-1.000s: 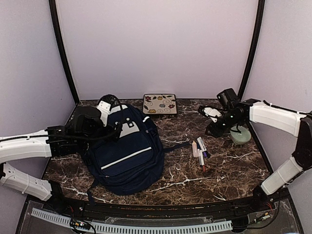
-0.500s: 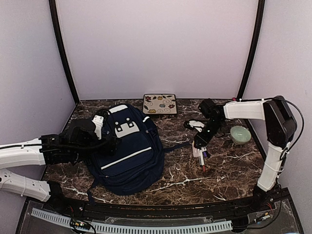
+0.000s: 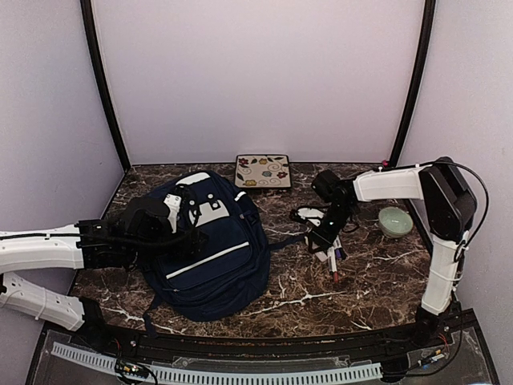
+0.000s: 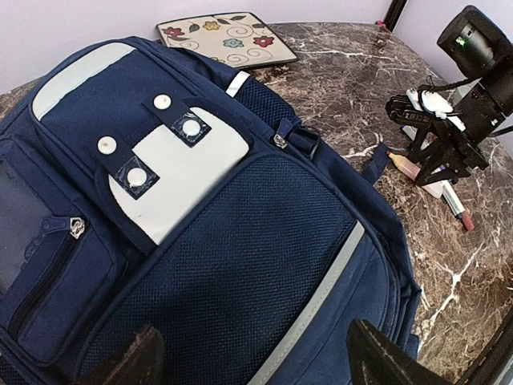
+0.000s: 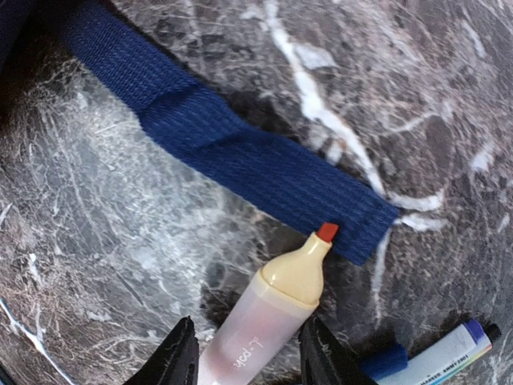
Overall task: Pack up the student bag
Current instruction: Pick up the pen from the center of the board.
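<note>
The student bag (image 3: 212, 245), a navy backpack with white patches and a pale stripe, lies front-up on the left half of the table and fills the left wrist view (image 4: 240, 241). My left gripper (image 3: 178, 224) hovers open over its front pocket, fingertips (image 4: 132, 361) wide apart and holding nothing. My right gripper (image 3: 319, 241) is down at the loose markers (image 3: 333, 261). In the right wrist view its jaws (image 5: 252, 353) straddle an uncapped orange highlighter (image 5: 276, 317) lying on the marble, its tip touching the bag's strap end (image 5: 232, 152).
A floral square pad (image 3: 263, 171) lies at the back centre. A pale green bowl (image 3: 394, 220) stands at the right. A blue-capped marker (image 5: 449, 349) lies beside the highlighter. The right arm's gripper (image 4: 437, 152) shows in the left wrist view beyond the bag.
My right arm swung left from beside the bowl and came down over the markers. My left gripper moved from the bag's top down over its front.
</note>
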### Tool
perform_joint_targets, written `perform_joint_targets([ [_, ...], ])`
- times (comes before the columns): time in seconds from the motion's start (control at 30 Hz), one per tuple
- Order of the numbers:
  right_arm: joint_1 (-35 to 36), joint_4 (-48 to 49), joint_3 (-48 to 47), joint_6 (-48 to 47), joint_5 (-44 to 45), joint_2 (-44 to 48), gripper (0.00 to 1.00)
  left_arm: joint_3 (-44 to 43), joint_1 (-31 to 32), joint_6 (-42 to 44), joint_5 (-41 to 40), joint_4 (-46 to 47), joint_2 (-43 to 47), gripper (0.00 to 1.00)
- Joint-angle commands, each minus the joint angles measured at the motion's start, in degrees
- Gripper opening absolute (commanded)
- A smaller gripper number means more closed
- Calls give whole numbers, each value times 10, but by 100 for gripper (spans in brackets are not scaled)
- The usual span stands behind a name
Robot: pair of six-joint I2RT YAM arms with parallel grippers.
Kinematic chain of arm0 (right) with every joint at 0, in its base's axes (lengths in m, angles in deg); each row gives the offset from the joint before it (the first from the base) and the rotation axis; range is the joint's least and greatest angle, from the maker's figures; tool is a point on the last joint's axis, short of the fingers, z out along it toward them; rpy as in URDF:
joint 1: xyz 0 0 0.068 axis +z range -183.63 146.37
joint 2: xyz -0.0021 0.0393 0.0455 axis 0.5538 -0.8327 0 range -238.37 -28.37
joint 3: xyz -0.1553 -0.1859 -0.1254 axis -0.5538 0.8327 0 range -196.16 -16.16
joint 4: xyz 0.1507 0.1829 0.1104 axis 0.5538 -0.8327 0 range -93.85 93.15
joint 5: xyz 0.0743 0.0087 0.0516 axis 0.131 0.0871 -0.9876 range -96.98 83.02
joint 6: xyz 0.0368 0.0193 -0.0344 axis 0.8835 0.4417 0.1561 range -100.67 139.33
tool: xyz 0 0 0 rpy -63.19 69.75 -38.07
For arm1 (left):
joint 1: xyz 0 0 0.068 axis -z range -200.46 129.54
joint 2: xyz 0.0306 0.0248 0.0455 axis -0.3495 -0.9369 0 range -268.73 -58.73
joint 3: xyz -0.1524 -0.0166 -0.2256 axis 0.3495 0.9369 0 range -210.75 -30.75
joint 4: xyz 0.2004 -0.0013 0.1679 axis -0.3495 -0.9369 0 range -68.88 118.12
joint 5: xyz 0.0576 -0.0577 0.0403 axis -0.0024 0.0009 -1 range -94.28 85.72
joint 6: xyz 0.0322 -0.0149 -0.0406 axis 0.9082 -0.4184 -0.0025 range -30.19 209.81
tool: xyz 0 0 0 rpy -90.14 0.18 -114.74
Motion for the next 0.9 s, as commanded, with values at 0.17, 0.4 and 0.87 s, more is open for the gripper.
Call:
perform_joint_targets([
  [0.17, 46, 3, 11, 3, 45, 1, 54, -24, 13, 2, -13, 4, -31, 84],
  [0.4, 47, 10, 47, 14, 90, 19, 53, -29, 17, 18, -11, -13, -43, 81],
  [0.87, 52, 3, 17, 37, 132, -12, 22, -48, 30, 28, -40, -39, -89, 74],
])
